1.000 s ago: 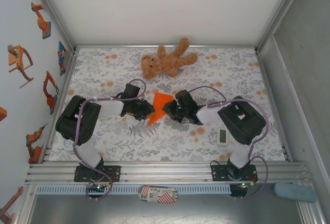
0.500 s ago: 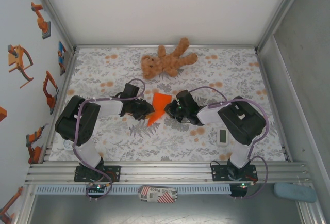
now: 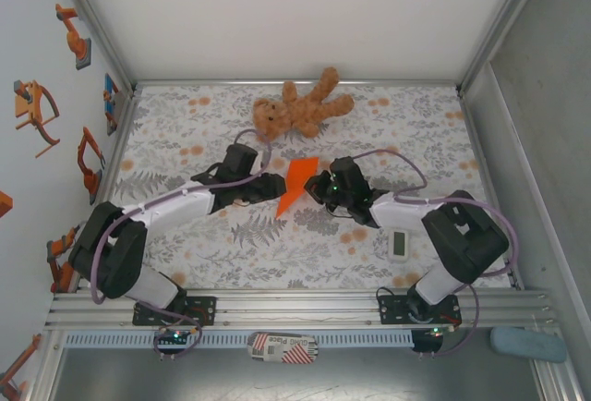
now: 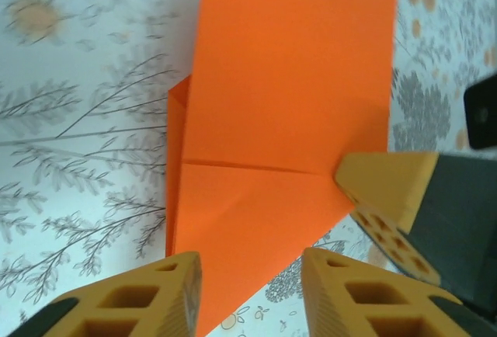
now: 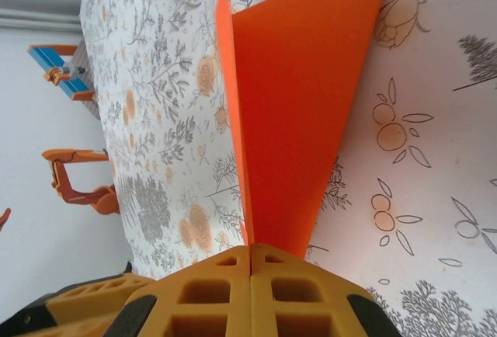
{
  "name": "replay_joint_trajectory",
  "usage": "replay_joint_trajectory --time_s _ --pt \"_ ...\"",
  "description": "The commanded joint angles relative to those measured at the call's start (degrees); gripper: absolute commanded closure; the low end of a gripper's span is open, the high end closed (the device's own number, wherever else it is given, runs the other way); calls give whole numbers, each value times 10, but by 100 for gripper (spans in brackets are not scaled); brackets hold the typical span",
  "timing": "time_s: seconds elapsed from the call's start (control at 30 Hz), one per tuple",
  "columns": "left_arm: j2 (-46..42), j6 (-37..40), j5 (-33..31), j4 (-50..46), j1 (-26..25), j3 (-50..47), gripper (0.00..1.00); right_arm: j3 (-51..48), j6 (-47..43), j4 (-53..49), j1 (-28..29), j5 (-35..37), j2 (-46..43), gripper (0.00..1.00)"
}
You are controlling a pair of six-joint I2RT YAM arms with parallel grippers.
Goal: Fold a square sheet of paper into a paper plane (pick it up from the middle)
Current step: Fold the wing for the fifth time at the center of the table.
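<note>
Light, floppy and easily crumpled, the orange paper (image 3: pixel 296 185) likely handles best by its stiffer crease; jaws of the right gripper (image 5: pixel 250 253) clamp its end, those of the left gripper (image 4: pixel 250 279) stand apart.

The folded paper (image 3: pixel 297 185) is a plain, bright orange, a shade darker where one flap lies in shadow. Under it the tabletop (image 3: pixel 185 133) is white, printed with grey ferns and leaves and pale orange blossoms (thin outlined fruit shapes too, in the right wrist view). The teddy bear (image 3: pixel 297 110) is tan brown. The left pincer (image 4: pixel 256 298) and the right pincer (image 5: pixel 250 275) both have mustard-yellow fingers on black bodies. The left arm (image 3: pixel 175 207) and right arm (image 3: pixel 406 212) are black and white. The small gadget (image 3: pixel 398 244) is white with a grey screen.
</note>
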Motion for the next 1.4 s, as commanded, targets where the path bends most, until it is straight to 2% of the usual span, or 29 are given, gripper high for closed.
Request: replay_joint_trajectory --time_s 0.0,0.17,0.27,0.37,0.5,0.7,0.87,0.93,1.1,1.37 --pt "-5 105 -74 -1 -34 7 55 -10 11 -49 -7 31 -31 100" --pt "5 214 -126 49 -89 0 42 -8 24 -106 -18 34 -65 100" --pt "22 257 -161 67 -111 3 39 -7 28 -130 -23 36 -80 100" --pt "40 295 -168 88 -127 4 37 -7 34 -142 -29 35 -89 100" --pt "58 341 -171 123 -148 -1 37 -7 43 -144 -34 26 -88 100" --pt "78 391 -175 183 -157 -21 42 -6 56 -138 -37 14 -76 100" --pt "101 420 -191 190 -164 -19 44 -8 60 -137 -42 6 -76 100" --pt "110 413 -209 182 -166 -11 44 -7 60 -138 -45 1 -76 100" --pt "130 407 -203 188 -170 -3 44 -5 60 -137 -53 -14 -71 100" --pt "138 414 -204 203 -173 -4 52 -2 58 -148 -56 -20 -64 100"
